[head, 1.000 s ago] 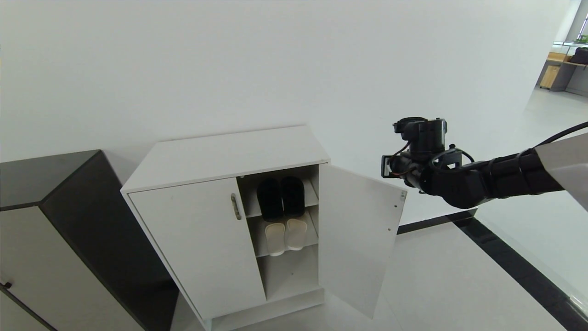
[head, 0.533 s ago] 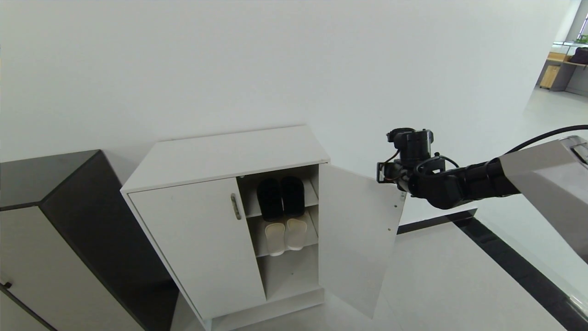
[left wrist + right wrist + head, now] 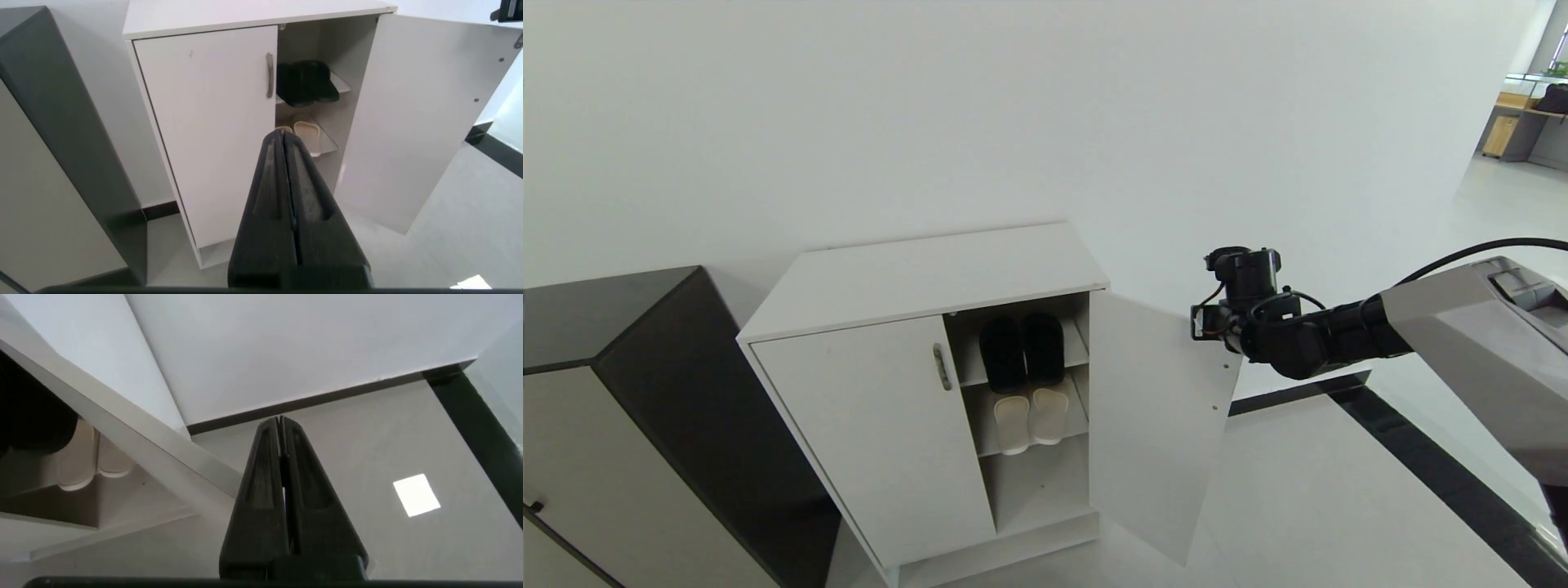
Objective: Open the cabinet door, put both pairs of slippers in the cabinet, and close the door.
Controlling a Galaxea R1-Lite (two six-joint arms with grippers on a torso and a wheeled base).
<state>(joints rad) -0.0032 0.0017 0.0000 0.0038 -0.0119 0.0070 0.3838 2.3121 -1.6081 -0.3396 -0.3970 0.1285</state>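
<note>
The white cabinet point(image 3: 931, 273) stands against the wall with its right door point(image 3: 1156, 416) swung open. Inside, a black pair of slippers point(image 3: 1023, 349) rests on the upper shelf, and a white pair of slippers point(image 3: 1031, 418) on the shelf below. My right gripper point(image 3: 282, 429) is shut and empty, held just beyond the open door's point(image 3: 122, 416) top outer corner, on its outer side. My left gripper point(image 3: 283, 139) is shut and empty, held well back from the cabinet front and pointing at the shelves. The black slippers point(image 3: 306, 82) and white slippers point(image 3: 309, 137) lie ahead of it.
A tall dark cabinet point(image 3: 645, 392) stands close on the left of the white one. The left door point(image 3: 874, 433) is closed, with a metal handle point(image 3: 942, 367). Bare floor with a dark stripe point(image 3: 1421, 457) lies to the right of the open door.
My right arm has come down and to the left, from above and right of the open door to its top outer corner. The slippers and cabinet have not moved.
</note>
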